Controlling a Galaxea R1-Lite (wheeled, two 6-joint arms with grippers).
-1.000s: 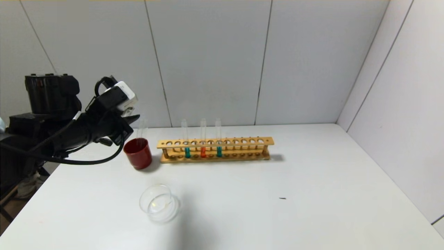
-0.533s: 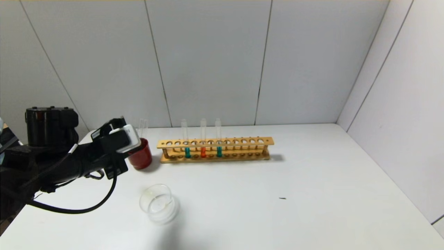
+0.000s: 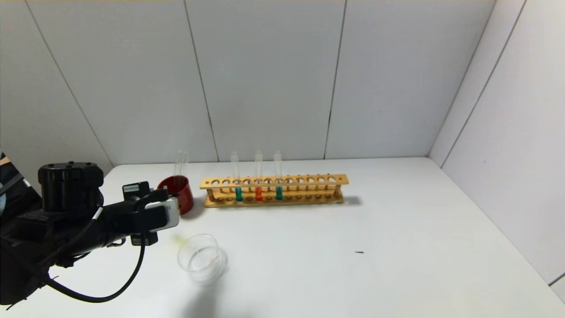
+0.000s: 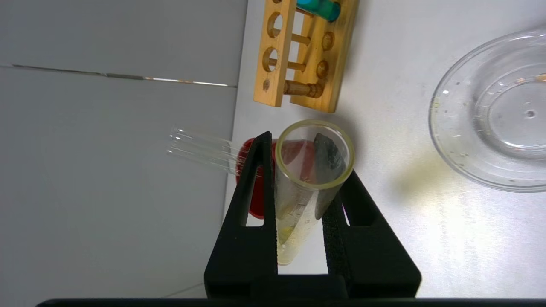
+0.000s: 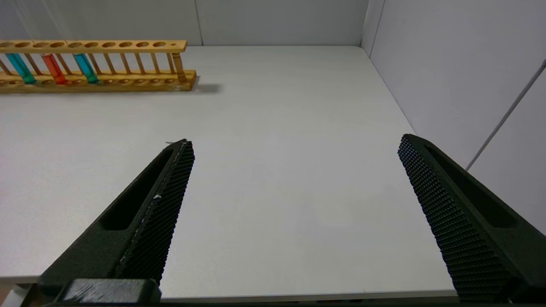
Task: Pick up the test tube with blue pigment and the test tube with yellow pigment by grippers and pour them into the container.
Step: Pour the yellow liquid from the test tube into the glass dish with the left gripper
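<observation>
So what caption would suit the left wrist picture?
Left gripper holds the test tube with yellow pigment beside the glass container.

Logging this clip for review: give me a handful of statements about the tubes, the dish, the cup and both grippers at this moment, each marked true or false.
1. The left gripper is shut on the test tube with yellow pigment. True.
2. The rack holds four tubes with liquid. False: three, two teal and one orange.
3. The right gripper holds a teal tube. False: its fingers are wide apart with nothing between them.
4. Clear tubes stand in the red cup. True.
5. The container sits on the far side of the rack. False: it sits nearer the robot than the rack, close by the left gripper.
</observation>
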